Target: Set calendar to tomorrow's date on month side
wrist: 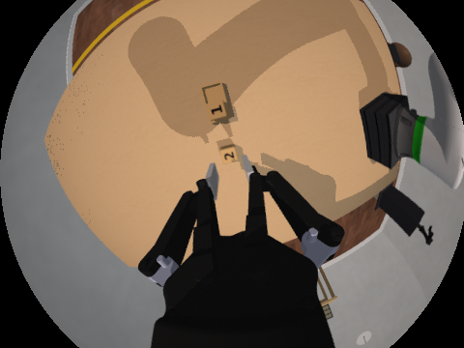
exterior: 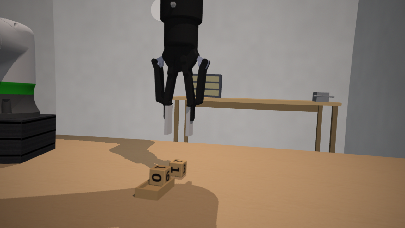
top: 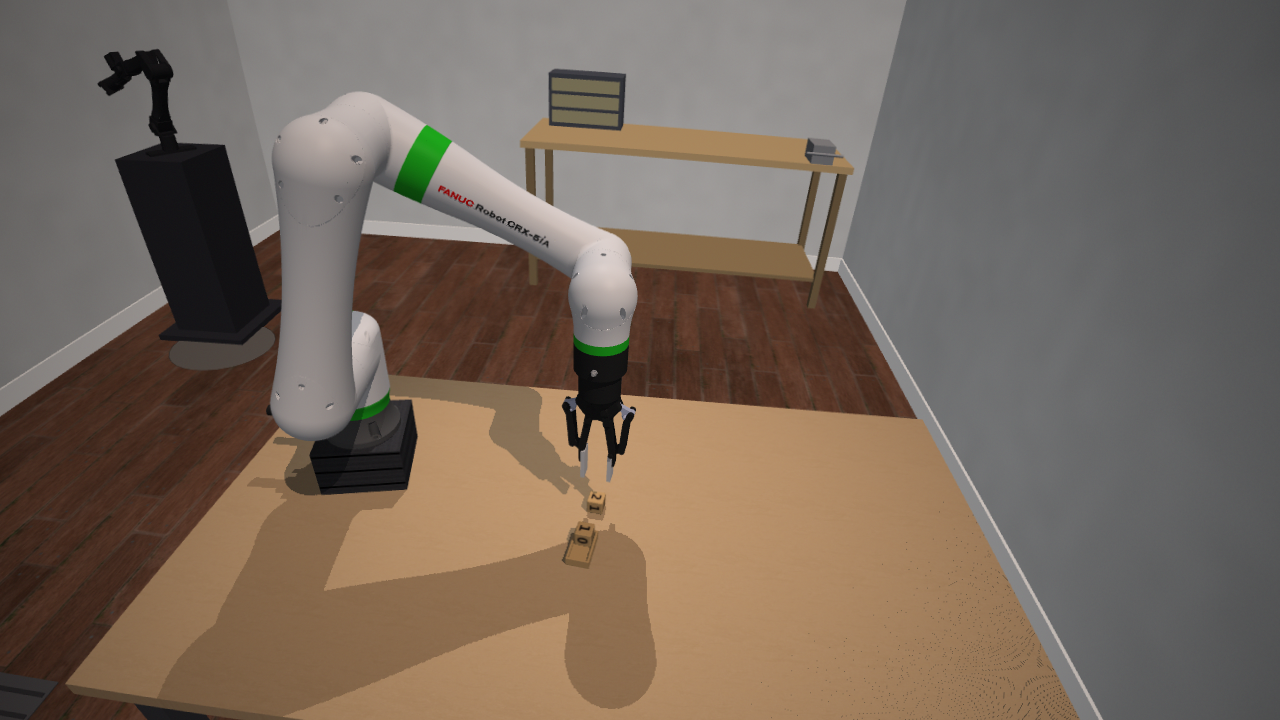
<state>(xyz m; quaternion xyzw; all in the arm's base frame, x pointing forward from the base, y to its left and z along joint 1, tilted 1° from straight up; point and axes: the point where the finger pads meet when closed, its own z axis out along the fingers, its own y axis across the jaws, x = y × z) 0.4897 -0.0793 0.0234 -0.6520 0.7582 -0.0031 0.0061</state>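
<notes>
The claw (top: 597,468) (exterior: 178,134) (wrist: 229,166) hangs over the counter (top: 760,537) (exterior: 283,187) (wrist: 145,213), released (its fingers partly apart). One cube (top: 583,533) (exterior: 159,175) (wrist: 217,110) sits in the tray (top: 577,562) (exterior: 147,193) (wrist: 213,87); the other cube (top: 596,504) (exterior: 177,168) (wrist: 228,155) rests outside, nearby.

It looks like a robot lab or workshop: a white jointed arm with green bands (top: 501,201) (exterior: 16,56) (wrist: 437,150) stands bolted at a broad pale-wood counter (top: 760,537) (exterior: 283,184) (wrist: 145,203). In the top view, a small black arm on a dark pedestal (top: 192,241) (wrist: 401,210) sits at ten o'clock, a plain wooden workbench (top: 689,143) (exterior: 254,101) at one o'clock, amid bare grey walls.
</notes>
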